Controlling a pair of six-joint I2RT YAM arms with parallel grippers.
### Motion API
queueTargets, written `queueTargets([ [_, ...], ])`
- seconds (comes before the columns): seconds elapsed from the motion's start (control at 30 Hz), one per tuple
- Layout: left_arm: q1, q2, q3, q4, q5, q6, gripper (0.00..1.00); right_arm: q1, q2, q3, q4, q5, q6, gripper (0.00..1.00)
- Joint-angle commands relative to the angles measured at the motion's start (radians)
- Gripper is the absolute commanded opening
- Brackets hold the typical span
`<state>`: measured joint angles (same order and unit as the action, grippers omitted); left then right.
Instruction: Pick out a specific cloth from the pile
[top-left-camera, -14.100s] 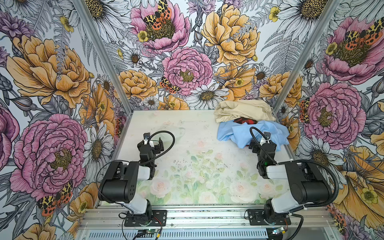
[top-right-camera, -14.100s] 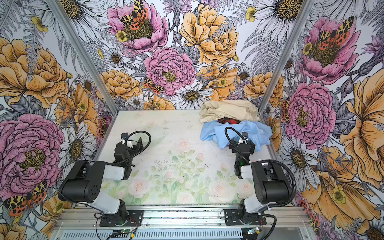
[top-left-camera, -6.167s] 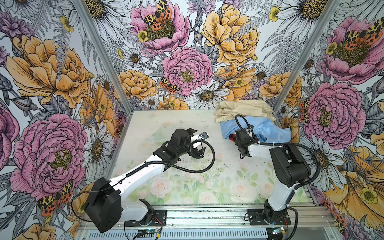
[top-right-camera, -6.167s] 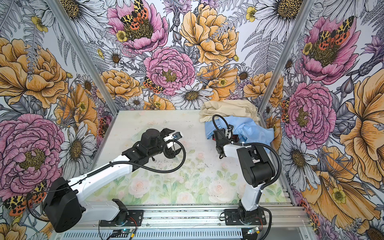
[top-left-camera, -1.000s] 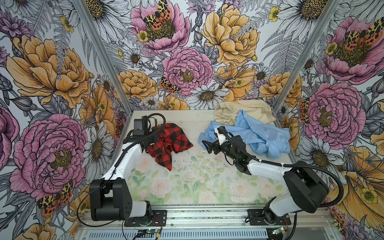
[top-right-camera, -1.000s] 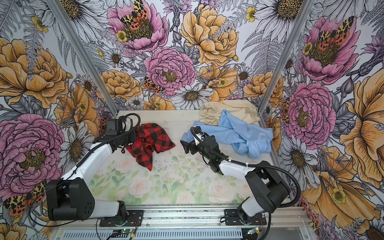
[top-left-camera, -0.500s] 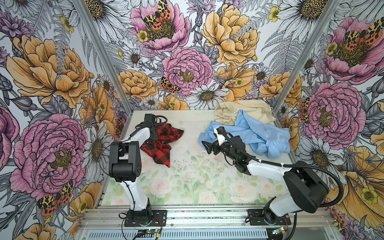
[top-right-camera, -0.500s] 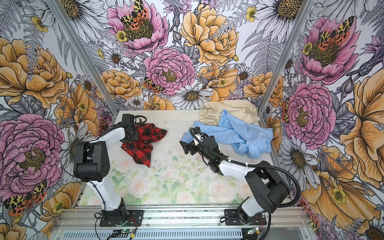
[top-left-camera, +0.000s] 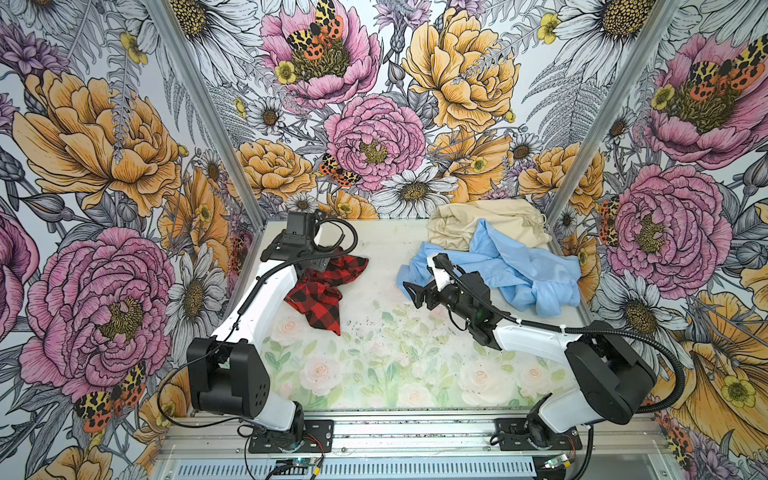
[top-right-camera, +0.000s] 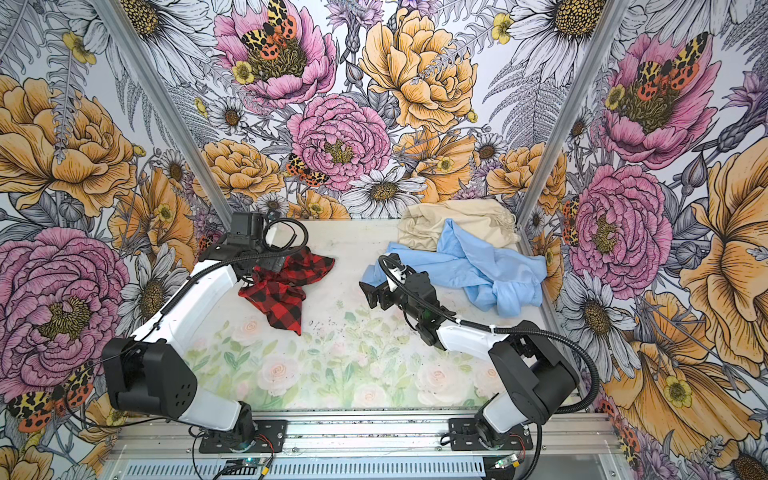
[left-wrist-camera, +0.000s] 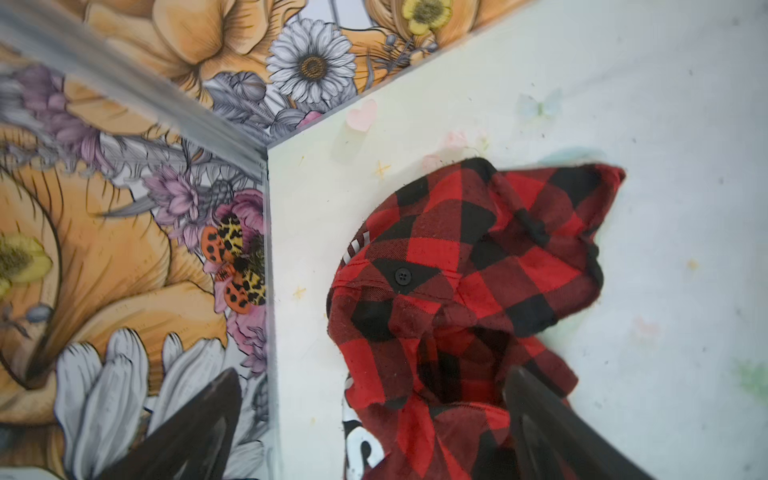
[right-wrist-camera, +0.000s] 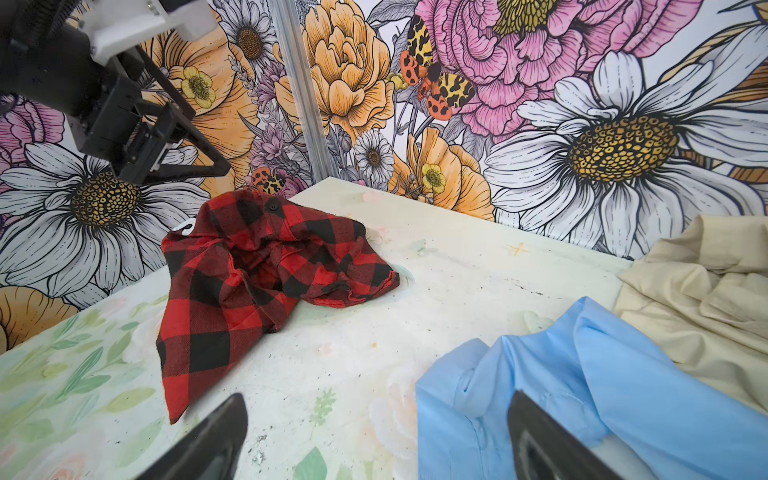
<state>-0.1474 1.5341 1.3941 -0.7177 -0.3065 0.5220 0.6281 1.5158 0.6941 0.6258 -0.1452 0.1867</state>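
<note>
The red-and-black checked cloth (top-left-camera: 328, 286) (top-right-camera: 286, 286) lies crumpled on the table near the back left corner, apart from the pile. Its dark patch with white lettering (left-wrist-camera: 361, 449) peeks out at one edge. My left gripper (top-left-camera: 320, 261) (left-wrist-camera: 374, 419) hangs just over the cloth's back part, jaws wide open and holding nothing. The pile at the back right is a cream cloth (top-left-camera: 486, 228) with a light blue cloth (top-left-camera: 519, 266) spread in front. My right gripper (top-left-camera: 411, 291) (right-wrist-camera: 374, 436) hovers open at the blue cloth's left edge, facing the checked cloth (right-wrist-camera: 257, 282).
The floral side wall and a metal corner post (left-wrist-camera: 166, 108) stand close beside the checked cloth. The table (top-left-camera: 374, 353) has a pale flower print. Both arm bases sit at the front rail.
My left gripper, shut on the checked cloth a second ago, carried it toward the back left corner and has opened; the cloth now lies loose on the table. The right arm has stayed still.
</note>
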Motion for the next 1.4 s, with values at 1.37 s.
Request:
queueTargets([
  [1.37, 0.116, 0.731, 0.251, -0.337, 0.349, 0.548, 0.59, 0.009, 0.018, 0.002, 0.022, -0.041, -0.032, 0.97],
])
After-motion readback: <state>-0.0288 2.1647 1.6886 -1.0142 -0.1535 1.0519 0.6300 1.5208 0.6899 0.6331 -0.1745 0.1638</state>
